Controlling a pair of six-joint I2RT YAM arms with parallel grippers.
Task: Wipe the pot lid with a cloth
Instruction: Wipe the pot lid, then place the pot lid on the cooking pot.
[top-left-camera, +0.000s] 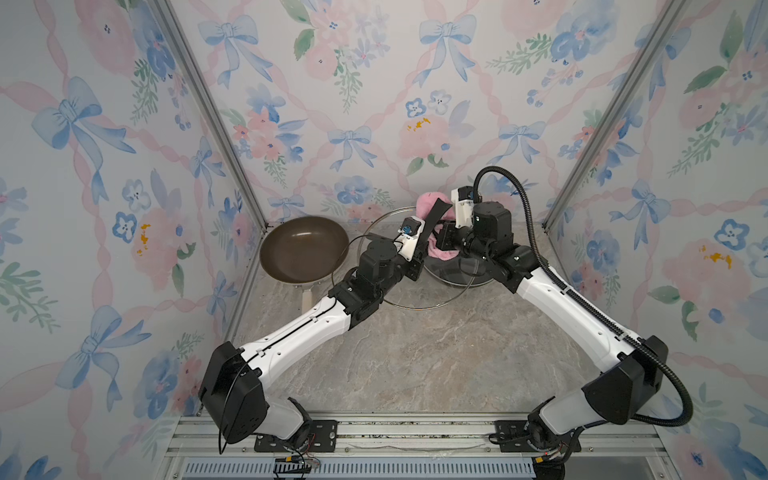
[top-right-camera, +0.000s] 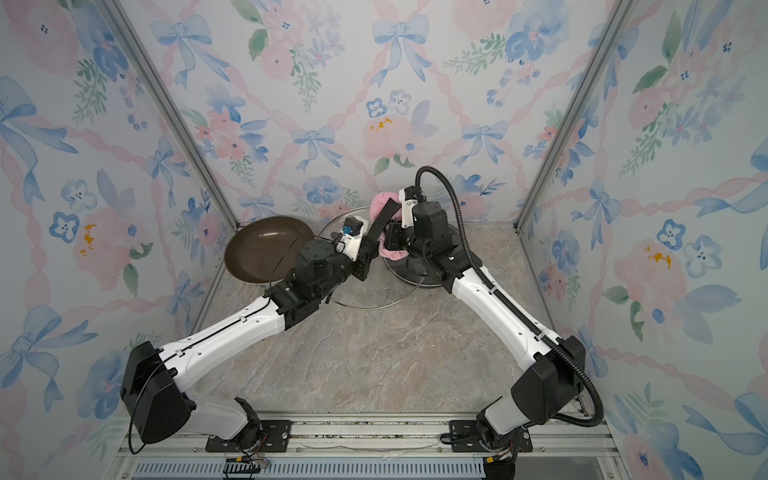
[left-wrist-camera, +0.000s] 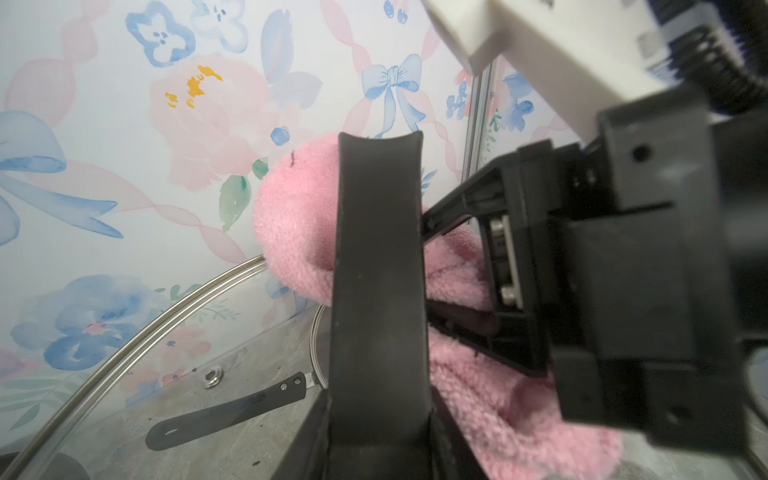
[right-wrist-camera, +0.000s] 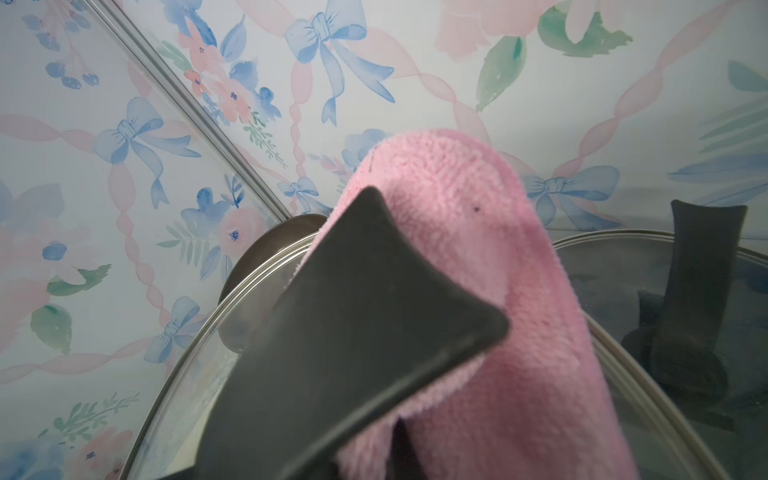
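The pot lid (top-left-camera: 399, 306) (top-right-camera: 365, 306) is clear glass with a metal rim and stands tilted up off the table at the back centre. My left gripper (top-left-camera: 420, 250) (top-right-camera: 368, 253) (left-wrist-camera: 374, 449) is shut on its black strap handle (left-wrist-camera: 376, 270) (right-wrist-camera: 361, 316). The fuzzy pink cloth (top-left-camera: 428, 203) (top-right-camera: 379, 205) (left-wrist-camera: 295, 224) (right-wrist-camera: 457, 208) is bunched in my right gripper (top-left-camera: 437, 232) (top-right-camera: 388, 232) (right-wrist-camera: 399, 449), which is shut on it. The cloth presses against the lid right beside the handle and hides the right fingertips.
A brown frying pan (top-left-camera: 303, 249) (top-right-camera: 262, 249) sits at the back left by the wall. Under my right arm stands a pot (top-left-camera: 457, 280) (top-right-camera: 411, 276) with its own glass lid and black knob (right-wrist-camera: 702, 291). Floral walls close in on three sides.
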